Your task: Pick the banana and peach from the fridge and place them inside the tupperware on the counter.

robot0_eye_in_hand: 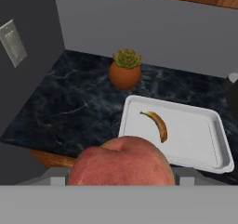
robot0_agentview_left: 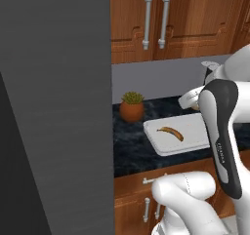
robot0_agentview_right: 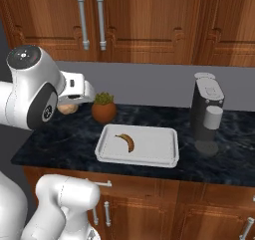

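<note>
A terracotta plant pot (robot0_agentview_right: 104, 112) with a green succulent stands against the grey backsplash (robot0_agentview_right: 149, 82). At 3 o'clock from it, well apart, stands a grey coffee machine (robot0_agentview_right: 207, 113).

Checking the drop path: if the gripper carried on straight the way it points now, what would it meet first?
Probably the tupperware, near its edge with the banana; depth is unclear. The gripper holds the peach.

The arm (robot0_agentview_left: 222, 131) is glossy white, with rounded bulbous links, dark grey joint bands and a grey-capped round joint (robot0_agentview_right: 23, 56).
</note>
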